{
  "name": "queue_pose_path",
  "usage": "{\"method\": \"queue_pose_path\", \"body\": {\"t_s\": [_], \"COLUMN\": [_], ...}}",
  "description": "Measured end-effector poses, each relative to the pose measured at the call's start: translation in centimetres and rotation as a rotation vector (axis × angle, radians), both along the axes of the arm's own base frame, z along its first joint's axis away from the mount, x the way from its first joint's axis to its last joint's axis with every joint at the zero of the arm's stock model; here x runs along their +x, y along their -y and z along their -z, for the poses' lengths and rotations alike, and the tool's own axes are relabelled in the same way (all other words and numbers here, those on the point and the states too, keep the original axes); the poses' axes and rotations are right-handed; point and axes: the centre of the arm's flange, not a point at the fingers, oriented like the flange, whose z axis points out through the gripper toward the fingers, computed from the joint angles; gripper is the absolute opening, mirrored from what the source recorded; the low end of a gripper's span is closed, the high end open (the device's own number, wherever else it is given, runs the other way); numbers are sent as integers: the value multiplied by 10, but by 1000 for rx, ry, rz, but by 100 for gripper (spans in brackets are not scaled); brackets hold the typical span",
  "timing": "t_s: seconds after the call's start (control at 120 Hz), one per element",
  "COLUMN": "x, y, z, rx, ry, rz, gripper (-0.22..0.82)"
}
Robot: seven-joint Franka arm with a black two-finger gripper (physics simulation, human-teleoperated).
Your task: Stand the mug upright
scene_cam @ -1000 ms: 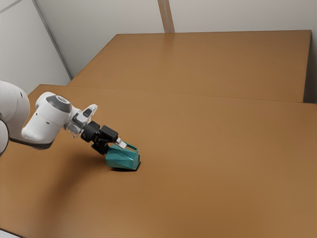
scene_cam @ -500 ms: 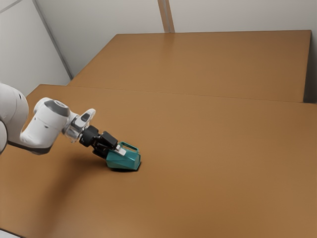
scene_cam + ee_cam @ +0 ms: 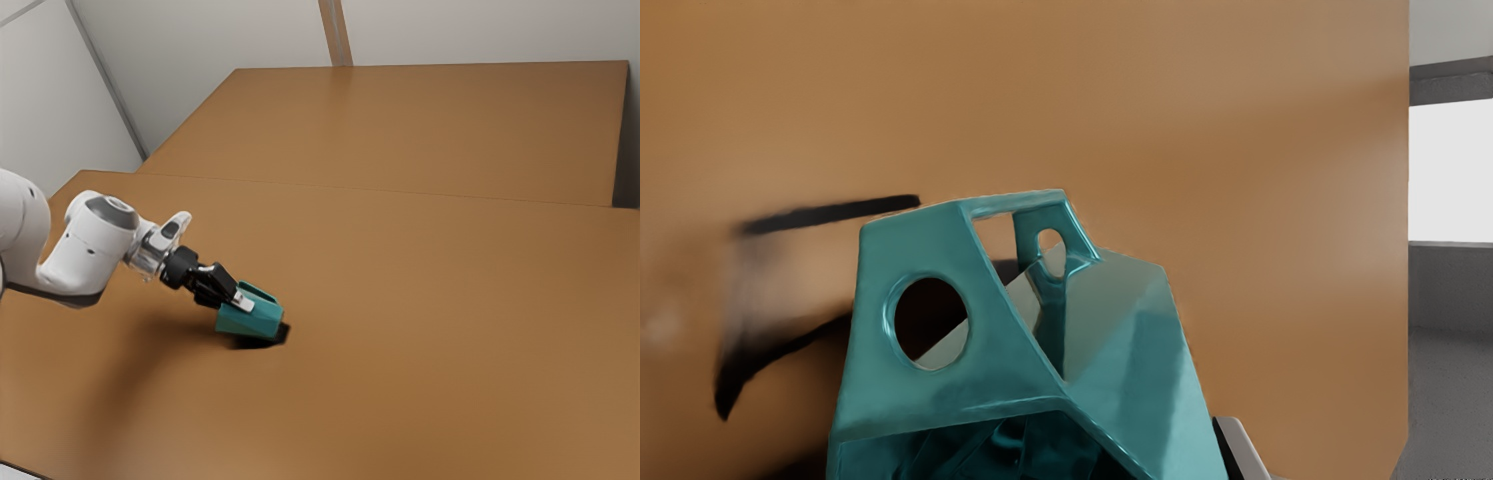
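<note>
Wrist view, mug (image 3: 1126, 340) tipped over, long axis slanting, mouth (image 3: 1006, 443) toward claw (image 3: 243, 302)

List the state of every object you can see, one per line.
Mug: tipped over, not upright; its open mouth faces the gripper.
Gripper: closed on the mug.

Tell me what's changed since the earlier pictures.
The gripper came down against the mug; the mug then rose slightly, its shadow spreading beneath. It is gripped. The mug is still tipped over, its handle uppermost.
</note>
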Motion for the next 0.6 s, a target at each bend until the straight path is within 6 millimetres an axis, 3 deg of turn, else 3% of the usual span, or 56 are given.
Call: {"method": "queue_pose_path", "body": {"t_s": [0.275,0.392,0.6], "x": [-6,-7,1], "y": [11,25,43], "z": [-90,-110,-126], "rx": [148,309,560], "ry": [134,153,166], "rz": [136,243,360], "gripper": [-16,-17,-18]}}
